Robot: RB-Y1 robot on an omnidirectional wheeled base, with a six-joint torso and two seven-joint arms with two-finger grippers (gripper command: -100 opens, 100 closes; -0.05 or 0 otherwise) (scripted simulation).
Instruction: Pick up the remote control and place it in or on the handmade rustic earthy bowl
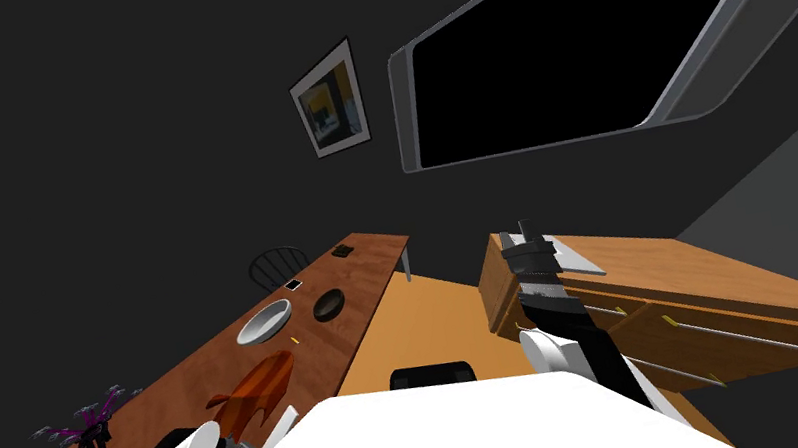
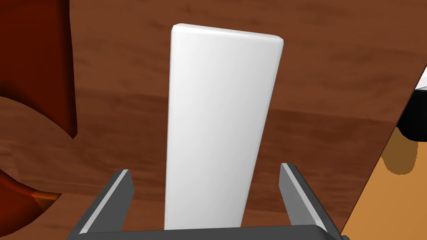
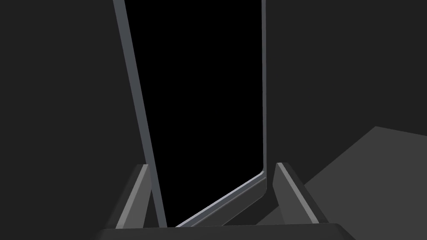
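The left gripper (image 2: 206, 168) is standing wide open, straddling the white remote control (image 2: 221, 116) on the desk (image 2: 333, 83); I judge it should be closing evenly on its long sides.

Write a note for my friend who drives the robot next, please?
Left tool: open around the white remote, not gripping yet. The remote lies flat on the brown table.
Right tool: open, empty, held up.
Pale bowl and dark bowl sit farther along the table; can't tell which is meant.
Done: lined up.
Left: grip, lift, put in bowl.
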